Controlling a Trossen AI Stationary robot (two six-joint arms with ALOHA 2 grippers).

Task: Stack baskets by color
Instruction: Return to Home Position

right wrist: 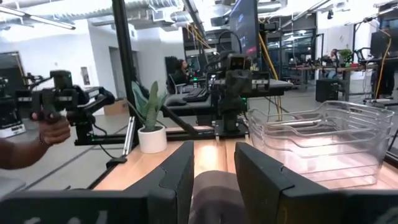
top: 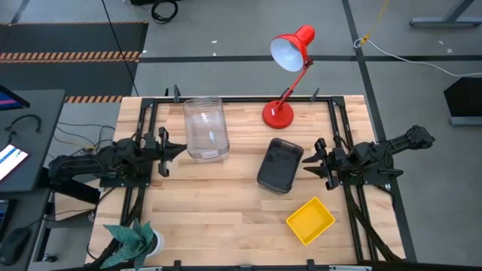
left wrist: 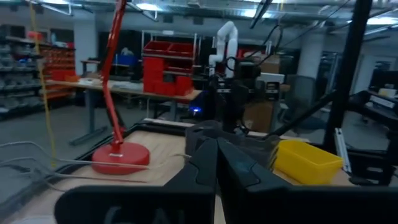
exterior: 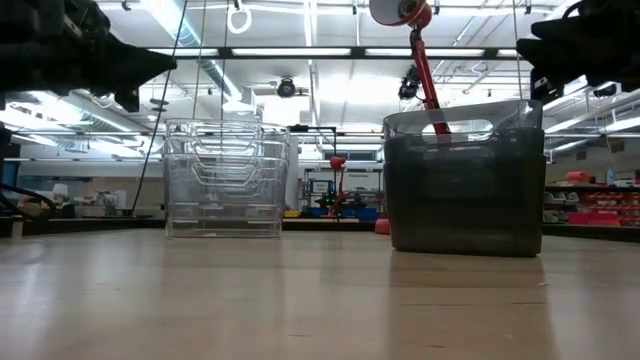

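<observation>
**Baskets sorted by colour on a workshop bench**

Pale wooden tabletop (top: 226,211) edged with black rails, on a grey concrete floor. Red desk lamp (top: 290,75) at one long edge, potted plant (top: 135,239) at the opposite corner on the left arm's side (strip lights and shelving beyond, in the low view).

Nested on the left half: the clear baskets (top: 205,128). Mid-table, near the lamp's base: the dark grey baskets (top: 280,164). Toward the right arm's near corner: a yellow basket (top: 310,220), layers not discernible.

Raised just beside the clear stack, not touching: left gripper (top: 181,148), fingers pressed together. Raised just beside the dark stack, apart from it: right gripper (top: 309,165), fingers spread, holding nothing.

Off the table, in the right wrist view: a person's hand (right wrist: 53,134).
</observation>
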